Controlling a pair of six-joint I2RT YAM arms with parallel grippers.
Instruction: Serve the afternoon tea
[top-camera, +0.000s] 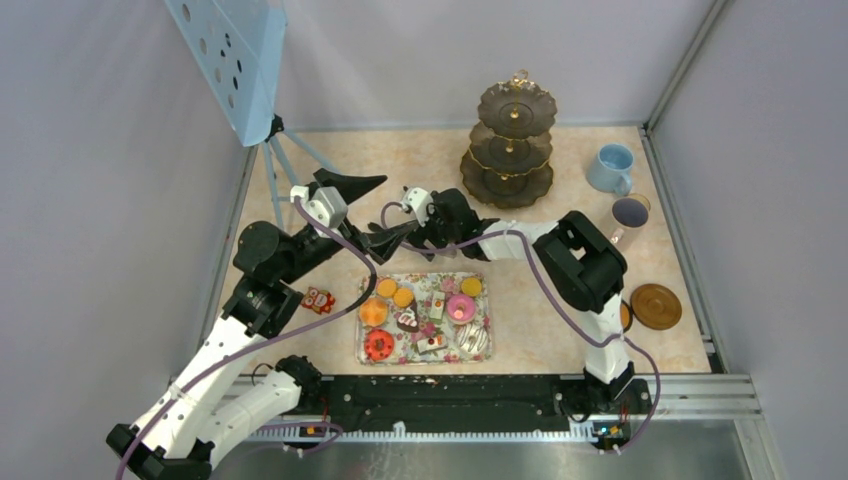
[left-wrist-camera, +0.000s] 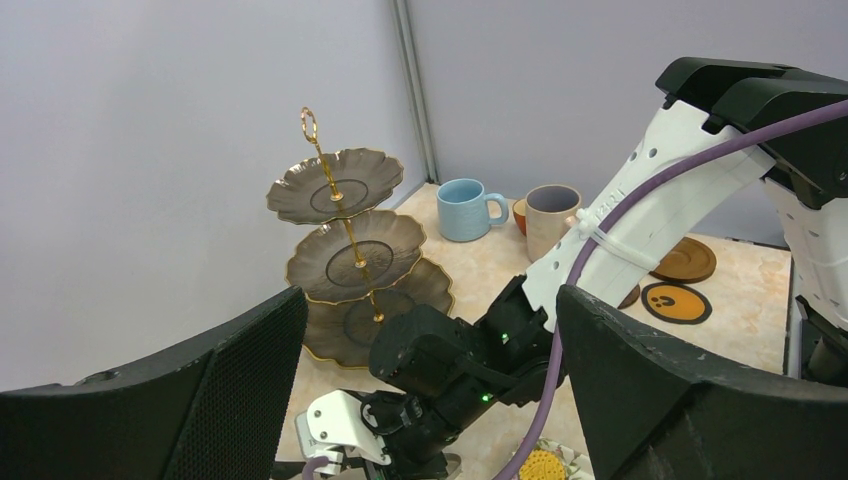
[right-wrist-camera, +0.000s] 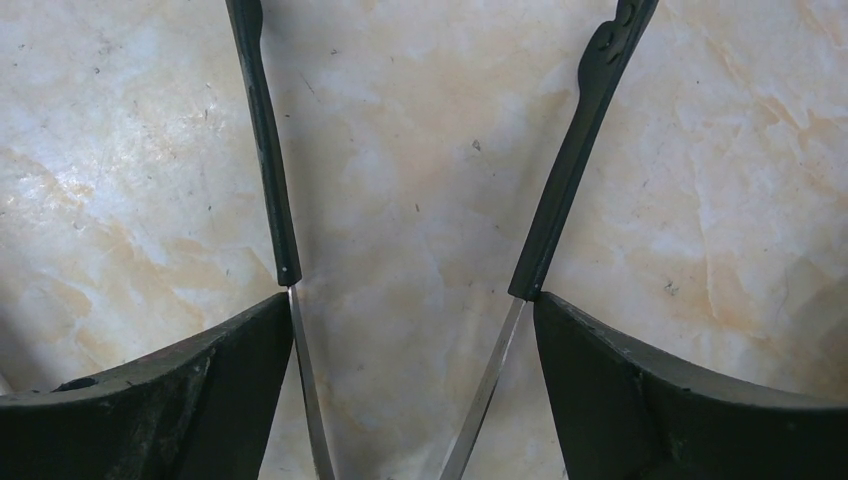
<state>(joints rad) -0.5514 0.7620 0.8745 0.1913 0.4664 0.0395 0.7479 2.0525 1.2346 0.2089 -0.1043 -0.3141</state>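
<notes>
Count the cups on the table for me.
3, all right of the three-tier stand: a light-blue mug nearest it, then a pale-grey cup, with a small orange-brown cup partly hidden between them.

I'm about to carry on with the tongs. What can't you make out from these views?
Black tongs: tips cut off by the top edge, right wrist view.
Orange-brown cup: mostly hidden behind the grey cup, left wrist view.
Three-tier stand: bottom tier partly covered by the right arm, left wrist view.
Red item left of the floral tray: too small to identify, top view.
</notes>
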